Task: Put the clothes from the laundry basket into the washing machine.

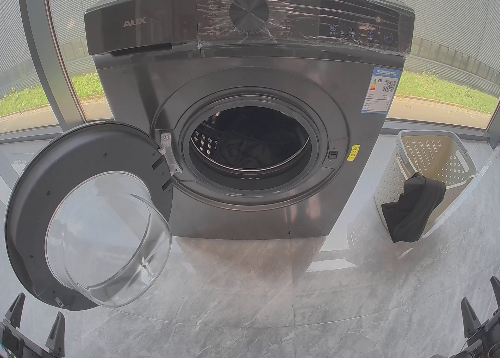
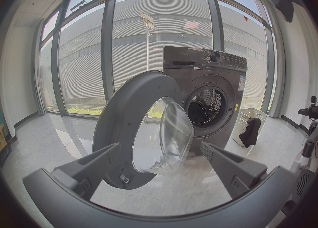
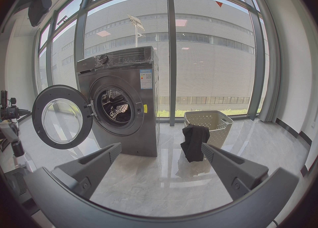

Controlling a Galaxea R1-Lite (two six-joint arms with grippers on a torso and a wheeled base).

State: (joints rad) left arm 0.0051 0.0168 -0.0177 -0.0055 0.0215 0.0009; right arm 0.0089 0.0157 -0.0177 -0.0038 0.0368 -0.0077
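A grey front-loading washing machine (image 1: 250,114) stands ahead with its round door (image 1: 88,213) swung open to the left. Dark cloth (image 1: 250,148) lies inside the drum. To the machine's right sits a white laundry basket (image 1: 437,166) with a black garment (image 1: 414,205) draped over its front rim. My left gripper (image 1: 35,318) is low at the front left, open and holding nothing. My right gripper (image 1: 482,302) is low at the front right, open and holding nothing. The right wrist view has the black garment (image 3: 194,141) and basket (image 3: 212,122) ahead of that gripper (image 3: 160,152).
The open door (image 2: 142,129) stands just ahead of my left gripper (image 2: 160,152). Glossy marble floor (image 1: 271,291) stretches between me and the machine. Tall windows (image 3: 212,49) rise behind the washing machine (image 3: 122,102) and the basket.
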